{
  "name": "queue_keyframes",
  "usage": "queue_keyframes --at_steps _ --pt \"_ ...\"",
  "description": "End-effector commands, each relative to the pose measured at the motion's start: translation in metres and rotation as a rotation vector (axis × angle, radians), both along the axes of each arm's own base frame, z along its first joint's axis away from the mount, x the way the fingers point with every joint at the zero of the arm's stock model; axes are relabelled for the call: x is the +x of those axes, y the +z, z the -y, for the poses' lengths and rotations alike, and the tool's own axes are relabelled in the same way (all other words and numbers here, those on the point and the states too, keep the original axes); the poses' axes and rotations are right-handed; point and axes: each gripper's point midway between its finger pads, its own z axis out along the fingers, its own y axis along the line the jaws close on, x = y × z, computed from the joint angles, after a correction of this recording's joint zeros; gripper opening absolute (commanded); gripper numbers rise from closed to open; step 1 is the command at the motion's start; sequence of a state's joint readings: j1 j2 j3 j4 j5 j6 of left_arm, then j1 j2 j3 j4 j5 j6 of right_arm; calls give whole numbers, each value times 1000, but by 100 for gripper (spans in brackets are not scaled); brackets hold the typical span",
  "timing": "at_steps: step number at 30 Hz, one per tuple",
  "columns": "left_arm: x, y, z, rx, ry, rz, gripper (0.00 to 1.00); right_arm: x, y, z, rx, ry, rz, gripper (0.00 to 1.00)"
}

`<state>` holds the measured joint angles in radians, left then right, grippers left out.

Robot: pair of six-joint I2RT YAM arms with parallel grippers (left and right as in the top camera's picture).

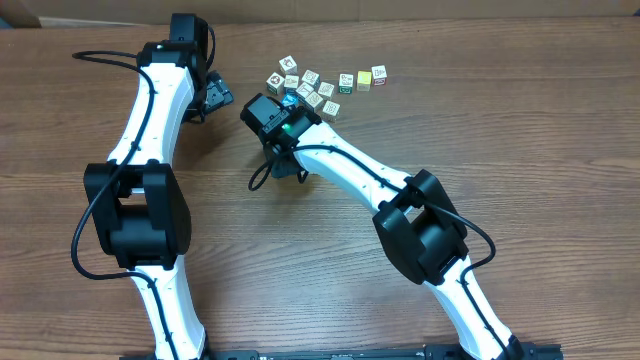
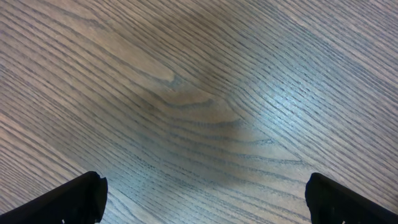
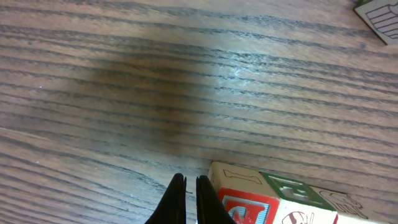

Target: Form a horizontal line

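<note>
In the right wrist view a short row of cubes lies on the table. It has a red-and-white faced cube (image 3: 252,208), a green-edged cube (image 3: 292,186) and a pale cube (image 3: 339,205). My right gripper (image 3: 186,202) is shut and empty, with its fingertips right beside the red-faced cube's left side. Overhead, the right gripper (image 1: 290,102) is at the lower left edge of a loose bunch of small cubes (image 1: 312,88) and hides part of it. My left gripper (image 1: 218,97) is open and empty over bare wood (image 2: 205,199), left of the cubes.
Three more cubes (image 1: 364,79) lie in a rough row to the right of the bunch. One pale cube (image 3: 379,18) shows at the top right of the right wrist view. The table is brown wood (image 1: 480,120). Both arms reach in from the near edge.
</note>
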<state>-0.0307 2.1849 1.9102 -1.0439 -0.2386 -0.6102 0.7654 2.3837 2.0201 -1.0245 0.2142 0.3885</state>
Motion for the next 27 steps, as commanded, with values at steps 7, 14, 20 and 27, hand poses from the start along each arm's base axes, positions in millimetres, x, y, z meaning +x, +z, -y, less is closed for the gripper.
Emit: queue_keyframes --at_steps 7,14,20,27 --pt "5 -1 2 -3 -8 5 100 1 -9 3 -15 -8 -8 4" --pt "5 -1 2 -3 -8 5 100 11 1 -13 59 -1 27 4" --pt "5 -1 2 -3 -8 5 100 37 31 -16 114 -28 96 4" --pt "5 -1 2 -3 -8 5 100 72 38 21 122 -146 134 5"
